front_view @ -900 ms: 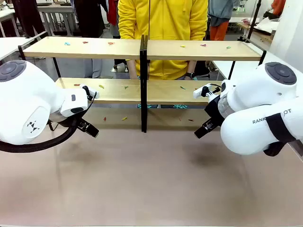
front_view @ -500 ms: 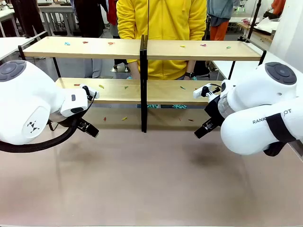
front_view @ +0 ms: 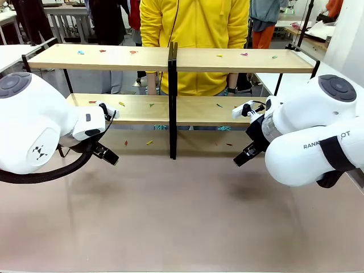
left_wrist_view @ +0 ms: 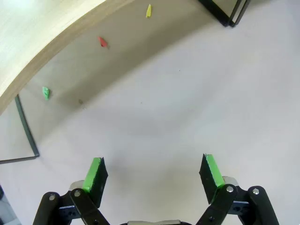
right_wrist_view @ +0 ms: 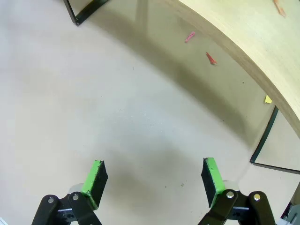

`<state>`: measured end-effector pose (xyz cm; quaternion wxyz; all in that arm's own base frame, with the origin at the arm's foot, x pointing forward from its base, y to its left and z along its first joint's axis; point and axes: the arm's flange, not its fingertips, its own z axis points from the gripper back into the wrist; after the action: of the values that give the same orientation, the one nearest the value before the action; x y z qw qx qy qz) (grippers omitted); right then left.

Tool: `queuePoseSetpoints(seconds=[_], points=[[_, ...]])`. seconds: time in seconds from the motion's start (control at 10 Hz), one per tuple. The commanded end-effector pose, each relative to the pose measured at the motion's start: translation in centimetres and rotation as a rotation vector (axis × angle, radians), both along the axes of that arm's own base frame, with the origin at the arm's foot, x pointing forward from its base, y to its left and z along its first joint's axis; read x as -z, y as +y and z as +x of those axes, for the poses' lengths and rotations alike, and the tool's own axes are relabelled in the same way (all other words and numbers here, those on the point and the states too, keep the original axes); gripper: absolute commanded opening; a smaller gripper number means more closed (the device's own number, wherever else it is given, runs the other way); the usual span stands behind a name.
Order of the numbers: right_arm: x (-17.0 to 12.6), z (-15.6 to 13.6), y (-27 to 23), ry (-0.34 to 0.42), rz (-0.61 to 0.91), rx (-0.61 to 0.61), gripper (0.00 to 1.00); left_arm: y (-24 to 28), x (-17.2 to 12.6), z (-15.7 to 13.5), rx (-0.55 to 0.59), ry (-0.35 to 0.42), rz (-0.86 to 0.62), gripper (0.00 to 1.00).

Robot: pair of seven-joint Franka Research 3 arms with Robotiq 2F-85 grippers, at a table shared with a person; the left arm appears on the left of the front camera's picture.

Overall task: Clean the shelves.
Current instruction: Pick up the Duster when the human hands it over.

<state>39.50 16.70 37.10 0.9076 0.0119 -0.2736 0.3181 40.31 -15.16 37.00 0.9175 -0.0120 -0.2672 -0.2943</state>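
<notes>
The shelves [front_view: 142, 57] stand across the far half of the table, two light-wood tiers on a black frame with a centre post [front_view: 172, 96]. Small coloured scraps [front_view: 133, 52] lie scattered on both boards and on the tabletop beneath. My left gripper [front_view: 108, 154] hangs low in front of the left section; in the left wrist view the gripper [left_wrist_view: 153, 176] is open and holds nothing, over bare tabletop short of a red scrap [left_wrist_view: 102, 42]. My right gripper [front_view: 242, 158] mirrors it at the right section, and the right wrist view shows that gripper [right_wrist_view: 153, 180] open too, short of a pink scrap [right_wrist_view: 190, 36].
A person in a yellow hoodie [front_view: 196, 28] stands right behind the shelves. The beige tabletop [front_view: 182, 216] stretches toward me. A yellow scrap [left_wrist_view: 148, 10] and a green scrap [left_wrist_view: 45, 92] lie under the lower board [left_wrist_view: 42, 33]. White tables [front_view: 11, 54] flank both ends.
Both arms and grippers hold still. The person behind the shelves has shifted slightly.
</notes>
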Motion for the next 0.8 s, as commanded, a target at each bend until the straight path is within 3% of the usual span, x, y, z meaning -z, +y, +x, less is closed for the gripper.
queuePoseSetpoints(seconds=[0.0, 0.3, 0.4, 0.5, 0.7], points=[[0.0, 0.0, 0.0, 0.0, 0.0, 0.0, 1.0, 0.0, 0.0, 0.0, 0.0, -0.001, 0.0, 1.0], [0.0, 0.0, 0.0, 0.0, 0.0, 0.0, 1.0, 0.0, 0.0, 0.0, 0.0, 0.0, 0.0, 1.0], [-2.4, -1.2, -1.9, 0.006, -0.015, 0.017, 1.0, 1.2, -2.5, -2.2, 0.057, -0.026, -0.037, 1.0], [-6.5, -3.5, -6.1, 0.001, 0.065, 0.031, 1.0, 4.4, -6.1, -5.9, 0.142, -0.059, -0.103, 1.0], [-13.3, -6.8, -13.6, -0.091, 0.213, 0.09, 1.0, 11.3, -11.9, -11.6, 0.256, -0.128, -0.274, 1.0]])
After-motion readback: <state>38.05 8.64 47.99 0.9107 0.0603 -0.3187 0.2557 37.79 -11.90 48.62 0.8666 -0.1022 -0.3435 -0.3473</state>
